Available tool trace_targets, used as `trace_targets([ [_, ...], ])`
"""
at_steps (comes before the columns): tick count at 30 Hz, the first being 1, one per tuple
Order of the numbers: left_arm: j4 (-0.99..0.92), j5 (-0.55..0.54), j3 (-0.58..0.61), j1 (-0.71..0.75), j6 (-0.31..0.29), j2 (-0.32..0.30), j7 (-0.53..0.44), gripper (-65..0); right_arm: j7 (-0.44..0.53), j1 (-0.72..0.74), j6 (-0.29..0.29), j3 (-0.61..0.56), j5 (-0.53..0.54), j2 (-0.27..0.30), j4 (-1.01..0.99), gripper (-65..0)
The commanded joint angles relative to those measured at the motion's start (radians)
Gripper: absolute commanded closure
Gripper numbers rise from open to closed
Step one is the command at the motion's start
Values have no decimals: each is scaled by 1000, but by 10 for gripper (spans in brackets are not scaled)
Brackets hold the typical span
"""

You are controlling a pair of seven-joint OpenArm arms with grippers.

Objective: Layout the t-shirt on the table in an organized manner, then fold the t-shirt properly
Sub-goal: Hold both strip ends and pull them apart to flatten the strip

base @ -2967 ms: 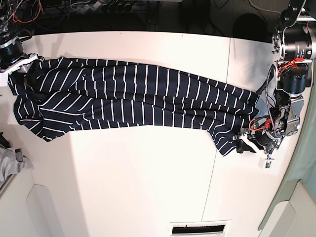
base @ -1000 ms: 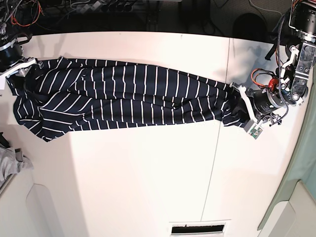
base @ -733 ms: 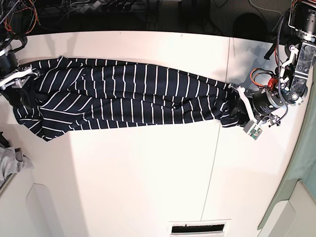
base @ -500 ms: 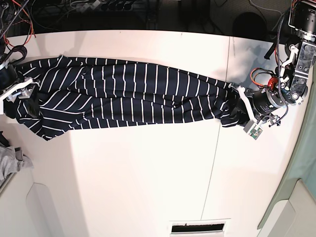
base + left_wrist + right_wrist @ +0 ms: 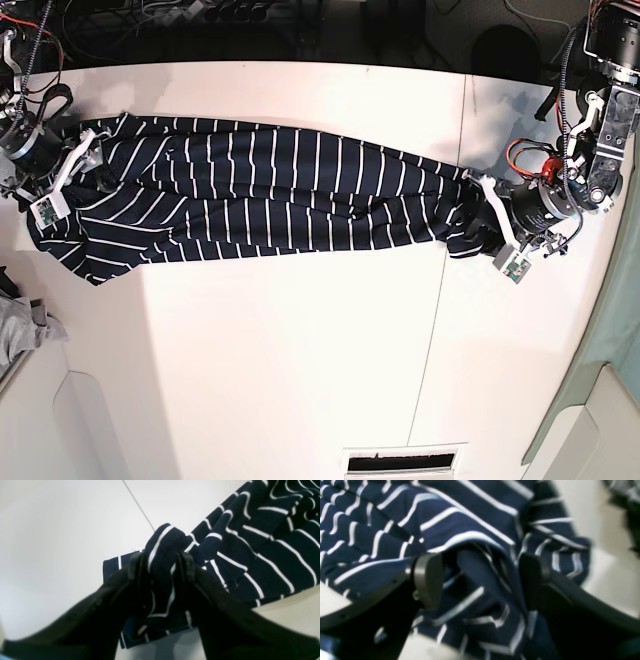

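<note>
The navy white-striped t-shirt (image 5: 260, 190) lies stretched in a long rumpled band across the white table (image 5: 300, 350). At its right end my left gripper (image 5: 482, 222) is part open around a bunched fold. In the left wrist view that fold of the t-shirt (image 5: 160, 542) sticks up between the black fingers of the left gripper (image 5: 161, 563). My right gripper (image 5: 90, 168) hovers over the shirt's left end. The right wrist view shows the right gripper (image 5: 480, 580) open, with wrinkled t-shirt (image 5: 382, 537) fabric lying loose between the wide-set pads.
A small grey cloth (image 5: 20, 330) lies off the table's left edge. A thin dark seam (image 5: 447, 210) crosses the table near the right. A vent slot (image 5: 405, 463) sits at the front edge. Cables and dark equipment (image 5: 200, 15) line the back.
My right gripper has opened and let go of the shirt's left corner, then shifted forward and inward over the fabric. The left arm has risen and shifted, and its gripper has closed further.
</note>
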Motion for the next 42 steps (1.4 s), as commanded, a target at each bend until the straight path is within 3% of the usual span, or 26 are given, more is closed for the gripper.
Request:
trace_targets([
  [1, 15, -5, -8, -15, 0, -7, -18, -230, 43, 21, -11, 1, 9, 20, -10, -444],
  [3, 15, -5, -8, -14, 0, 0, -18, -230, 62, 29, -10, -3, 26, 19, -40, -398],
  [5, 15, -2, -8, -16, 1, 10, -18, -230, 61, 29, -10, -2, 44, 19, -37, -241],
  [7, 15, 3, -8, -16, 5, 16, -18, -230, 61, 29, -10, -2, 46, 19, -30, -34],
  [8, 15, 6, -8, -16, 12, 16, -18, -230, 61, 29, -10, -2, 46, 19, -25, 0],
  [13, -2, 42, -8, -16, 80, 16, -44, -230, 37, 24, -10, 21, 48, 16, 11, 0],
  [19, -82, 55, -8, -20, 82, 16, -56, -230, -62, -66, -9, 121, 184, 11, 182, 0],
  [25, -167, 56, -8, -24, 82, 16, -71, -230, -172, -194, 10, 246, 292, -36, 375, 0],
  [31, -171, 58, -8, -24, 82, 15, -71, -230, -182, -270, 10, 320, 335, -61, 454, 0],
  [42, -171, 58, -8, -24, 82, 16, -71, -230, -161, -267, 10, 318, 307, -61, 373, 0],
])
